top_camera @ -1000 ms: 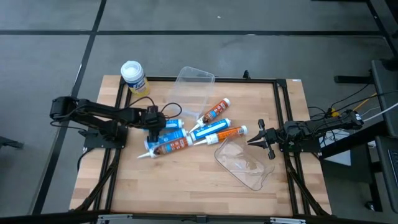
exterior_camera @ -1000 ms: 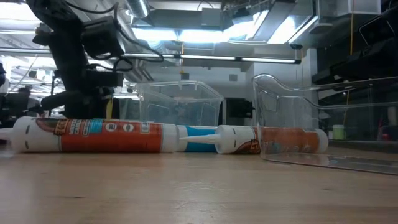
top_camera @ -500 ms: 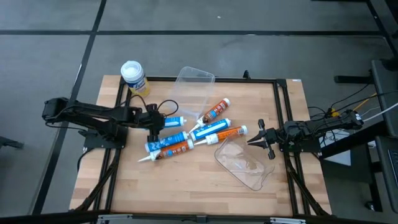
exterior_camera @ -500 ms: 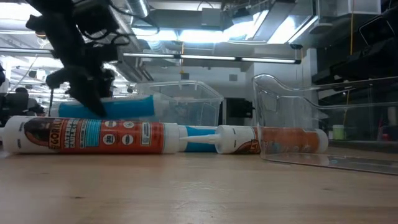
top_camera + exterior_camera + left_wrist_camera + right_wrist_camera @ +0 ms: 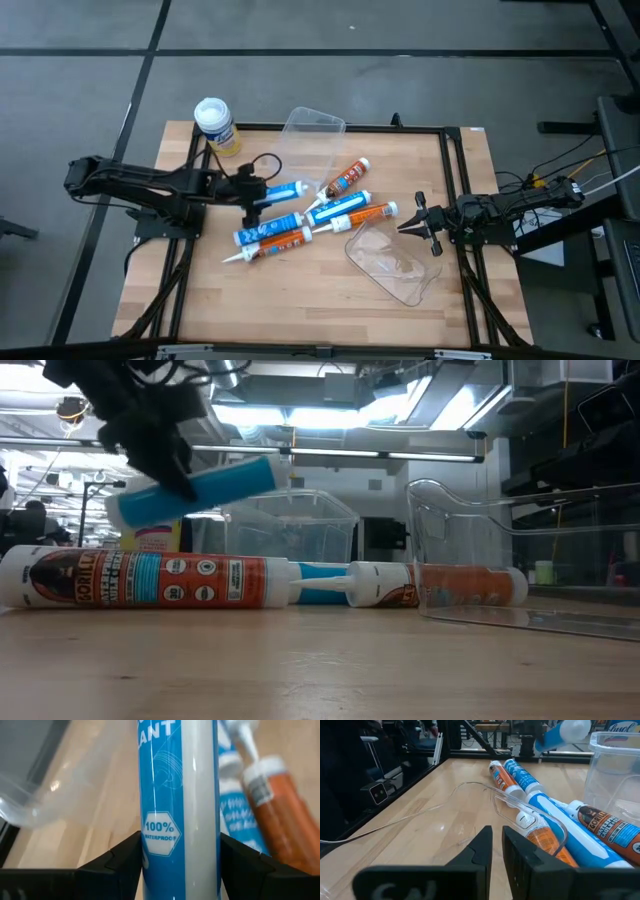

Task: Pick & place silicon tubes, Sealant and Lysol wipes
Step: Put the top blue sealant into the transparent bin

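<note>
My left gripper (image 5: 253, 192) is shut on a blue and white sealant tube (image 5: 282, 191), held in the air over the table's left half; the tube also shows in the low view (image 5: 200, 492). Several other tubes lie in a loose pile: an orange one (image 5: 346, 176), a blue and white one (image 5: 335, 207), an orange one (image 5: 371, 214), and a blue and white one beside an orange one with a Gorilla label (image 5: 150, 580). The yellow Lysol wipes canister (image 5: 213, 123) stands upright at the far left corner. My right gripper (image 5: 421, 222) is slightly open and empty at the table's right side. My left gripper pinches the blue tube's body (image 5: 180, 835) between its two fingers (image 5: 125, 860), on the half toward the tube's flat back end. The fingers come from the table's left and lie along the tube. The tube is lifted clear and tilted, its nozzle end higher.
One clear plastic container (image 5: 312, 127) lies at the far middle, and another (image 5: 395, 262) lies on its side near the right gripper. The table's black frame rail (image 5: 455, 180) runs along the right side. Bare wood (image 5: 270, 300) shows along the near edge.
My left gripper has risen from the pile with the blue tube and drawn slightly toward the far edge. The tube has gone from lying on the pile to lifted clear and tilted, nozzle end up. The Gorilla tube below has shifted a little.
</note>
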Controlling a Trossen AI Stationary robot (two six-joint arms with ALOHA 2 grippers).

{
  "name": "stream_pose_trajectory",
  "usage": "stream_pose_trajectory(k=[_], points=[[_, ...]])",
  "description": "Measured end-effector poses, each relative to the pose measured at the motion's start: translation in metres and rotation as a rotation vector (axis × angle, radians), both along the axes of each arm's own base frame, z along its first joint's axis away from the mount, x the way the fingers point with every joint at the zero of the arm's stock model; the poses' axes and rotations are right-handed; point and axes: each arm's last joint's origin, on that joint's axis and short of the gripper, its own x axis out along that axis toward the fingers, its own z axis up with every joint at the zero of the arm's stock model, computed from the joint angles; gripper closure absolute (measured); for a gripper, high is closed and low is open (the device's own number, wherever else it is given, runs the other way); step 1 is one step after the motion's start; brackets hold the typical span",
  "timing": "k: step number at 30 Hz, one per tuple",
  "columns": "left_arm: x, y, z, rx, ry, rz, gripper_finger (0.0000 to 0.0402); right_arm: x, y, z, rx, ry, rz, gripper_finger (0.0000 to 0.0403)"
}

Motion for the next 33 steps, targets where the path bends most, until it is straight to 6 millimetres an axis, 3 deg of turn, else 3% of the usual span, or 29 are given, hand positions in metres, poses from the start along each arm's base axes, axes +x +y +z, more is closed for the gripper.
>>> stream_pose_trajectory(k=[23,33], points=[[0.028,-0.001,0.054,-0.020,-0.603,-0.004,0.0191,0.000,0.000,0.000,-0.002,0.000,0.000,0.0357],[0.031,-0.004,0.077,-0.264,-0.889,-0.020,0.0191,0.000,0.000,0.000,-0.002,0.000,0.000,0.0357]])
